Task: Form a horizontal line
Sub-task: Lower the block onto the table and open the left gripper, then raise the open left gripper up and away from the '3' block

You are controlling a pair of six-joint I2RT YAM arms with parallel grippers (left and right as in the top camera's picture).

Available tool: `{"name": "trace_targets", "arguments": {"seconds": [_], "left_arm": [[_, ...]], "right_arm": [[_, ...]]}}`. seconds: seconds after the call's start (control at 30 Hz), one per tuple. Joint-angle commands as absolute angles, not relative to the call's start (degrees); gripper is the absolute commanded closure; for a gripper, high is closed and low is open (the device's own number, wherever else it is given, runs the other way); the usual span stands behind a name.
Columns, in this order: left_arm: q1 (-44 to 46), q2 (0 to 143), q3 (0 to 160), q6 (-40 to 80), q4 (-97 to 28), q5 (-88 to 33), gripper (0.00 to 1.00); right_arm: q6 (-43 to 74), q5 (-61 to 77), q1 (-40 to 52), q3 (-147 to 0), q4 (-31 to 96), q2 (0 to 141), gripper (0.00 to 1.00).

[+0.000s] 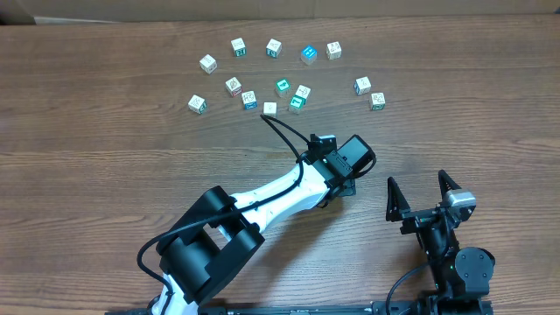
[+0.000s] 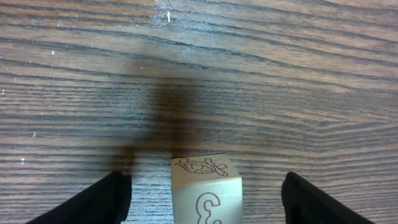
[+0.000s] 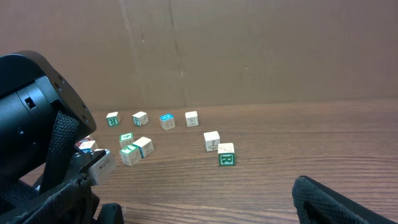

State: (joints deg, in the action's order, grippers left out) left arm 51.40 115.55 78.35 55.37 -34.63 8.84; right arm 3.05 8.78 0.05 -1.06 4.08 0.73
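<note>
The wooden table [image 1: 87, 175] carries everything. From above we see the left arm [image 1: 262, 197] reaching from the near edge toward the table's middle, and its body hides what lies beneath. The left wrist camera shows the left gripper [image 2: 206, 186], jaws spread, with a single cube [image 2: 205, 202] standing between the fingers and clear of both. That cube is pale, with a brown line drawing on top and a brown "3"-like mark on its side. The right gripper [image 1: 416, 178] stands wide open near the near right corner, holding nothing. The other cubes [image 1: 283, 86] lie loose toward the far edge. Four form a gapped row [image 1: 273, 47] nearest that edge, none touching, one blue-topped.
</note>
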Motion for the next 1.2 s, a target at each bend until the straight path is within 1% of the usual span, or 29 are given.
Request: {"name": "trace_targets", "arguments": {"seconds": [0.0, 0.13, 0.3, 0.43, 0.57, 0.83, 0.9, 0.97, 1.0, 1.03, 1.07, 1.17], "left_arm": [[51.72, 116.68, 77.93, 55.29, -34.33, 9.74, 0.24], [51.66, 116.68, 77.93, 55.29, -33.61, 12.40, 0.23], [51.24, 116.68, 77.93, 55.27, -32.03, 16.58, 0.17], [49.56, 116.68, 77.93, 55.07, -29.89, 16.93, 0.16], [47.18, 116.68, 77.93, 52.45, -27.42, 16.93, 0.15], [42.63, 116.68, 77.93, 52.29, -29.69, 16.91, 0.12], [41.56, 116.68, 77.93, 52.27, -30.33, 16.91, 0.13], [40.77, 116.68, 77.93, 52.27, -31.07, 16.93, 0.17], [40.34, 116.68, 77.93, 52.27, -31.44, 16.91, 0.23], [39.99, 116.68, 77.93, 52.27, -31.75, 16.91, 0.32], [39.64, 116.68, 77.93, 52.29, -32.18, 16.91, 0.46], [38.87, 116.68, 77.93, 52.29, -32.99, 16.91, 0.71]], "right_arm": [[3.36, 9.10, 0.36, -0.45, 3.77, 0.16, 0.00], [3.36, 9.10, 0.36, -0.45, 3.77, 0.16, 0.00], [3.38, 9.10, 0.36, -0.45, 3.77, 0.16, 0.00], [3.36, 9.10, 0.36, -0.45, 3.77, 0.16, 0.00], [3.36, 9.10, 0.36, -0.45, 3.75, 0.16, 0.00], [3.38, 9.10, 0.36, -0.45, 3.75, 0.16, 0.00], [3.36, 9.10, 0.36, -0.45, 3.77, 0.16, 0.00], [3.36, 9.10, 0.36, -0.45, 3.77, 0.16, 0.00], [3.36, 9.10, 0.36, -0.45, 3.77, 0.16, 0.00], [3.36, 9.10, 0.36, -0.45, 3.77, 0.16, 0.00], [3.36, 9.10, 0.36, -0.45, 3.77, 0.16, 0.00], [3.36, 9.10, 0.36, -0.45, 3.77, 0.16, 0.00]]}}
